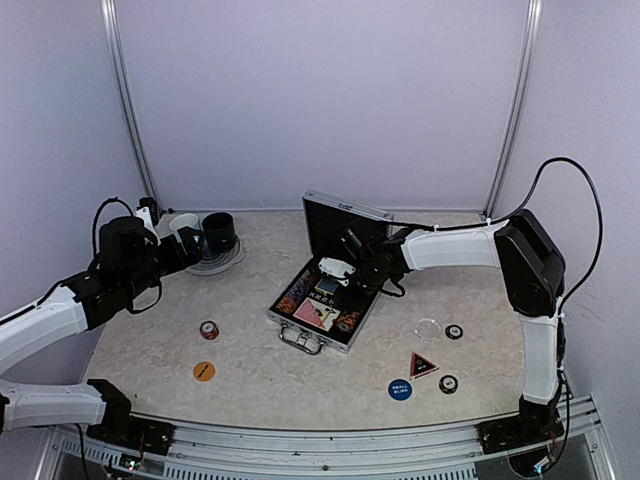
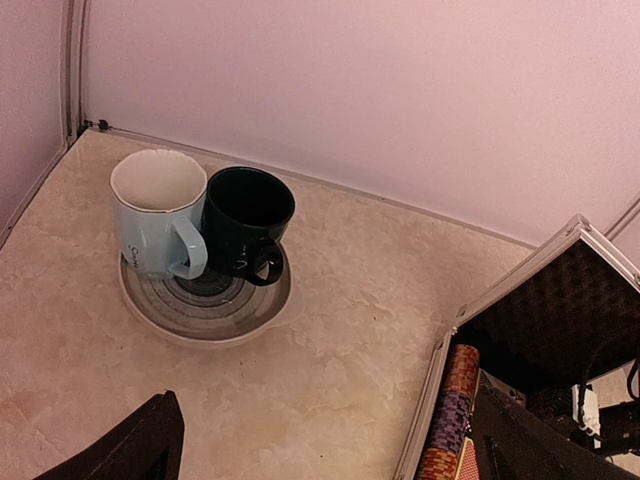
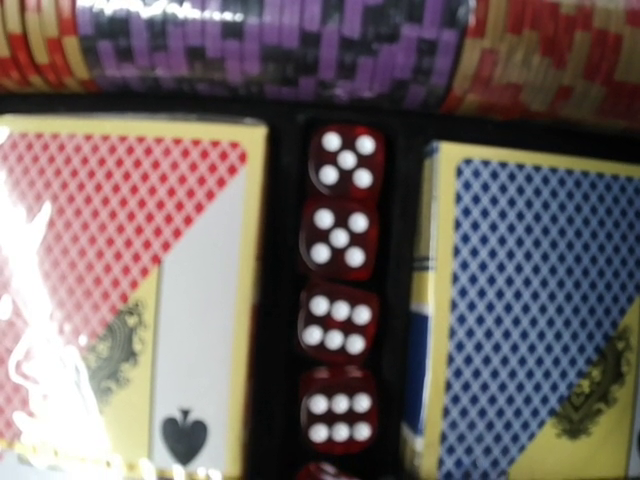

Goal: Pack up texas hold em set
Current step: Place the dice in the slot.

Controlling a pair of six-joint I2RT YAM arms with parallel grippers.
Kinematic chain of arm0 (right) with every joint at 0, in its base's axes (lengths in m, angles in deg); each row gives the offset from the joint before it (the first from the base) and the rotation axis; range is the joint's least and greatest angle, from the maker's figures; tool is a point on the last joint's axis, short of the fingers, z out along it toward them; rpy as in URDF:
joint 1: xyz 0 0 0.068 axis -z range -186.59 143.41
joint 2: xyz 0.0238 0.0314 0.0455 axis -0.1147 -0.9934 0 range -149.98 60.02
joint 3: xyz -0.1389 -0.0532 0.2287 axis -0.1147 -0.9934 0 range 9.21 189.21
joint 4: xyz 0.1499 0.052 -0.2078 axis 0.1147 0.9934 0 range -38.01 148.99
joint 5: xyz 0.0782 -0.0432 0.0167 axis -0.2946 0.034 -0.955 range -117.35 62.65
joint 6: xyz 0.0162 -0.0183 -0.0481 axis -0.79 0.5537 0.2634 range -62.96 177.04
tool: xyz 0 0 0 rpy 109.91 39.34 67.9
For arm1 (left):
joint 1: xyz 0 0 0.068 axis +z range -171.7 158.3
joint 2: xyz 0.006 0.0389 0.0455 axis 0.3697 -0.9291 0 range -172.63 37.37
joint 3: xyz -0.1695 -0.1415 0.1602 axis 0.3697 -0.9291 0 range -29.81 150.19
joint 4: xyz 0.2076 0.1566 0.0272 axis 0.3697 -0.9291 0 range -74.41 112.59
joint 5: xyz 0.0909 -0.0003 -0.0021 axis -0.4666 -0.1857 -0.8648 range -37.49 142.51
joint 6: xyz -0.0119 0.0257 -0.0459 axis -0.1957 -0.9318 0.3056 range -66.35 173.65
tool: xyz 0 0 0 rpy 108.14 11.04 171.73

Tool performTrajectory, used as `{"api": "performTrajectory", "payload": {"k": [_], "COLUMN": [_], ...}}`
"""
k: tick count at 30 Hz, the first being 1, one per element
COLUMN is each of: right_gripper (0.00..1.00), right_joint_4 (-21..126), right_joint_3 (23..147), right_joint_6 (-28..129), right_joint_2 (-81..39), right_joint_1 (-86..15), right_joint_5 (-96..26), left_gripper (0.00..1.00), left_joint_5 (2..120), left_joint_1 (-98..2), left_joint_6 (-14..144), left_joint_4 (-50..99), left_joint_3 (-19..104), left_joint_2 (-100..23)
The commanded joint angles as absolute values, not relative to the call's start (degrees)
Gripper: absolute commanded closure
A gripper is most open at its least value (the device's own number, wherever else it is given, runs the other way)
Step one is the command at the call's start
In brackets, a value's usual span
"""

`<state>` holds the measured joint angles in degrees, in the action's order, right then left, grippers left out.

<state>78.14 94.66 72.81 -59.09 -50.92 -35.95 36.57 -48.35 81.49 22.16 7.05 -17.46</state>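
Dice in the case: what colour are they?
The dice are red with white pips; clearest in right wrist view.

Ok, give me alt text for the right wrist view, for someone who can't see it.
A column of red dice sits between a red-backed deck on the left and a blue-backed deck on the right, seen close up. A row of striped chips, red and purple, runs across the top.

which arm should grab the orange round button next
Probably left: the orange button lies on the left half of the table, nearer the open, empty left gripper; the right gripper is low over the case, farther away.
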Motion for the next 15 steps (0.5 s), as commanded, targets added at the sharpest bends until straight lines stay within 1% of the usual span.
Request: {"api": "performTrajectory", "payload": {"k": [1, 15], "right_gripper": [0.74, 0.66], "right_joint_4": [81.03, 81.47], "right_joint_3": [95.69, 96.22], "right_joint_6": [72.38, 72.37], "right_joint_2": [-59.08, -59.61], "right_joint_1": [-50.61, -50.64], "right_joint_5": [-36.48, -35.95], "left_gripper": [0.01, 0.01], "left_joint_5": [35.81, 36.03], "left_joint_1": [-47.98, -47.71], "left_joint_6": [81.07, 80.97], "left_joint_4": [22.76, 22.76], "left_joint_3": [6.13, 6.40], "left_joint_2": [-16.59, -16.84]}}
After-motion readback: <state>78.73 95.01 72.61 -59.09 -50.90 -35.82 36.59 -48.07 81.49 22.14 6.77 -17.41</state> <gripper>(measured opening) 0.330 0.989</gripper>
